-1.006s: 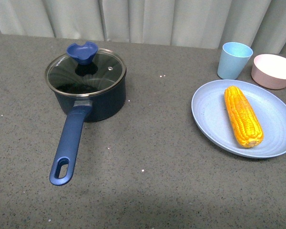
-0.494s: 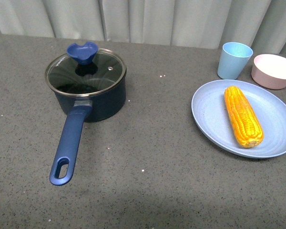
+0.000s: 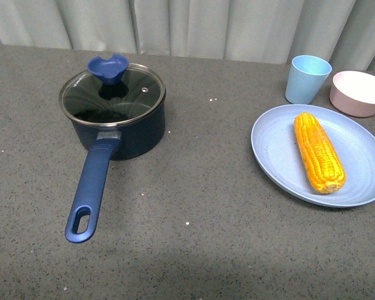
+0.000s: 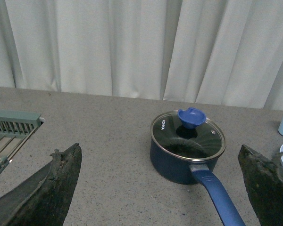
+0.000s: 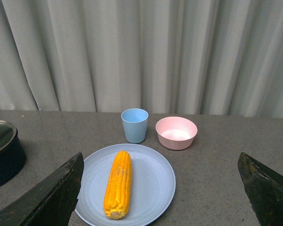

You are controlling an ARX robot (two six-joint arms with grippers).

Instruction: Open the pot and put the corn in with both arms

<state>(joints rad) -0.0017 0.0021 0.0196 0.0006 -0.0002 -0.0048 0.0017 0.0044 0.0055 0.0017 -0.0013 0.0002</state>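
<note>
Nothing has shifted since a second ago: pot, corn and dishes lie just as they did.

The pot [image 3: 122, 134] stands upright on the left of the grey speckled surface [image 3: 206, 219]. It is a dark navy round saucepan, and its long blue handle [image 3: 90, 187] points toward the robot and ends in a slotted hole. It is closed; a round glass lid [image 3: 112, 94] with a metal rim and a small steam hole sits flat on it, topped by a blue knob [image 3: 108, 67].

The corn [image 3: 319, 152] is well apart from it, on the right. It is a single yellow-orange cob with tight rows of kernels, lying flat on a pale blue plate [image 3: 275, 150] with its length running away from the robot. Behind the plate stand a light blue cup [image 3: 307, 79] and, beside it, a pink bowl [image 3: 359, 92]. A pale curtain [image 3: 206, 25] hangs along the back.

Neither arm shows in the front view. In the wrist views, the left end effector [image 4: 156, 150] has its dark fingers spread wide — released, empty — with the pot ahead of it. The right end effector [image 5: 160, 157] is likewise spread and empty, facing the corn.
</note>
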